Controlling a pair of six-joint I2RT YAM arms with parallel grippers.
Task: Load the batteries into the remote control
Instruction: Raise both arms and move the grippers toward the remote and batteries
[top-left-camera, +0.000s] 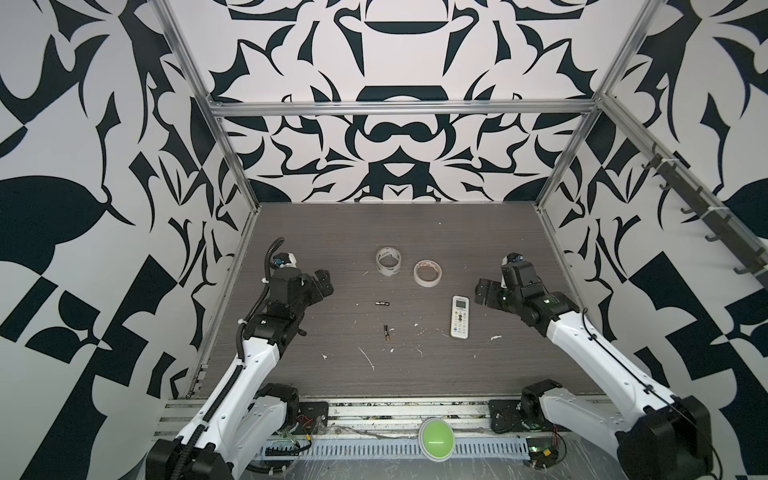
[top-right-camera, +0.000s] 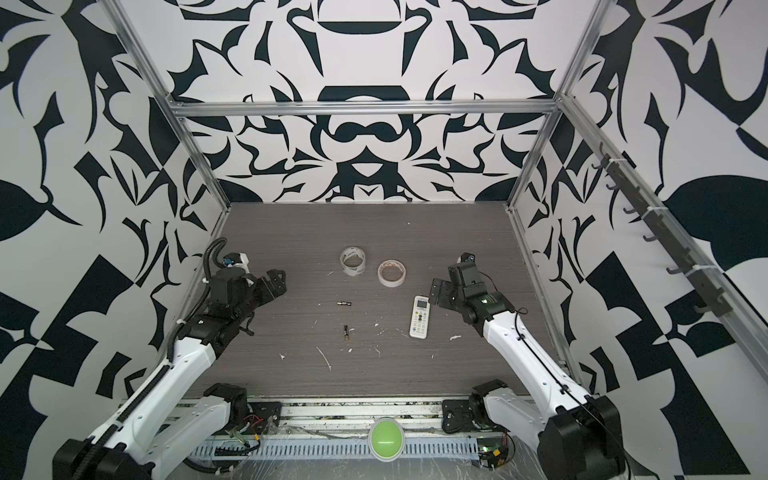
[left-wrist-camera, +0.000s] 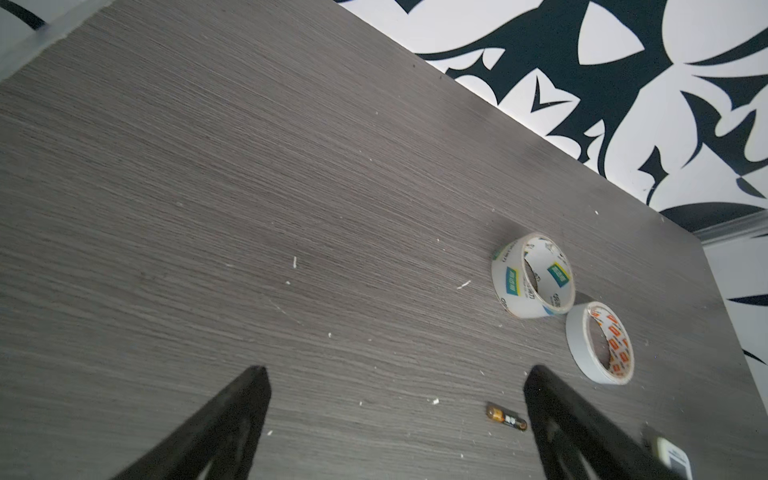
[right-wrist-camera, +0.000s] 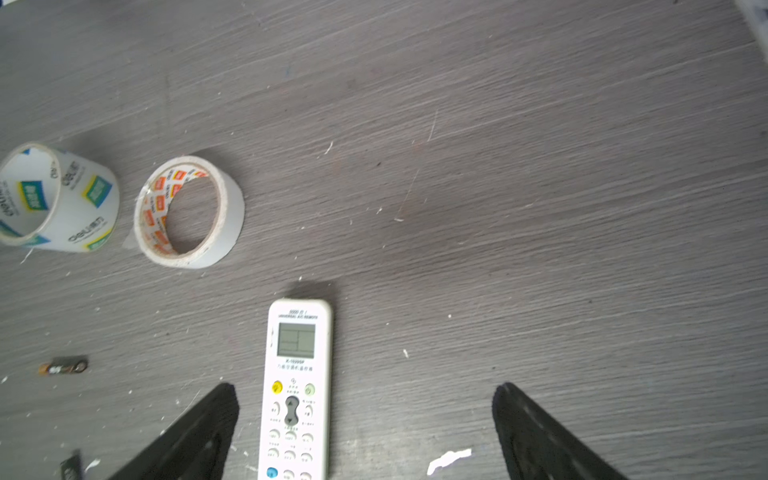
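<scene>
Left end effector (left-wrist-camera: 399, 370) and right end effector (right-wrist-camera: 365, 387) stood apart, empty. Remote (top-left-camera: 460, 316) lay face-up on surface (top-left-camera: 332, 232); far battery (top-left-camera: 382, 304) and near battery (top-left-camera: 386, 333) lay loose.

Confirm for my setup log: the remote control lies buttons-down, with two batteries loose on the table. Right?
No: the remote control lies buttons-up, display showing, as the right wrist view shows. The far battery and near battery do lie loose on the table.
</scene>
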